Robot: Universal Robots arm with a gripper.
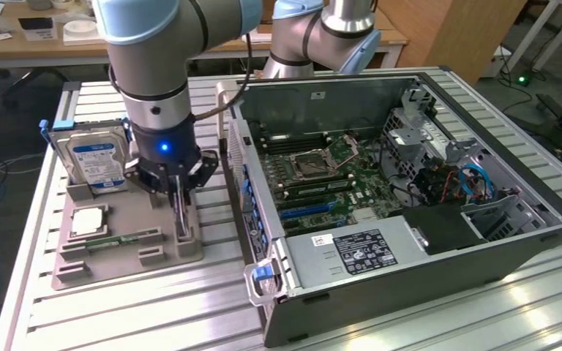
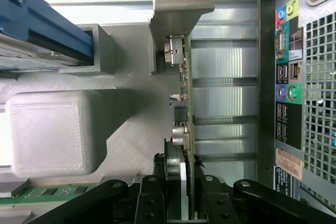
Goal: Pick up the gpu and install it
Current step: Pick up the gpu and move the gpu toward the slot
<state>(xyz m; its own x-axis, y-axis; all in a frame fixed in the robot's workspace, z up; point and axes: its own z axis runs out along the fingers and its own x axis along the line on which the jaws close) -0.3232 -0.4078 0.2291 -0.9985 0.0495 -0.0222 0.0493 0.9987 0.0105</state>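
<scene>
GPU (image 1: 181, 219): thin card standing upright on edge in a slot of the holder, on the side nearest the case.
Pincer (image 1: 178, 194): points straight down from the arm, set narrow and closed on the GPU's upper edge. In the wrist view, black fingers (image 2: 152, 198) lie on either face of the card.
Bracket (image 2: 181, 3): silver end plate of the GPU, at the end away from the pincer.
Holder (image 1: 159, 257): grey moulded tray on the table, just beside the case on the exterior view's left.
Hard drive (image 1: 96, 157): silver with a blue-white label, upright at the holder's far end.
Processor (image 1: 88, 219): square silver chip lying flat in the holder, below the hard drive.
Memory stick (image 1: 125, 239): narrow green strip lying flat in the holder, near the GPU's slot.
Case (image 1: 359, 303): black tower on its side, panel off, motherboard (image 1: 310, 172) exposed.
Table (image 1: 105, 322): ribbed aluminium top carrying the holder and case.
</scene>
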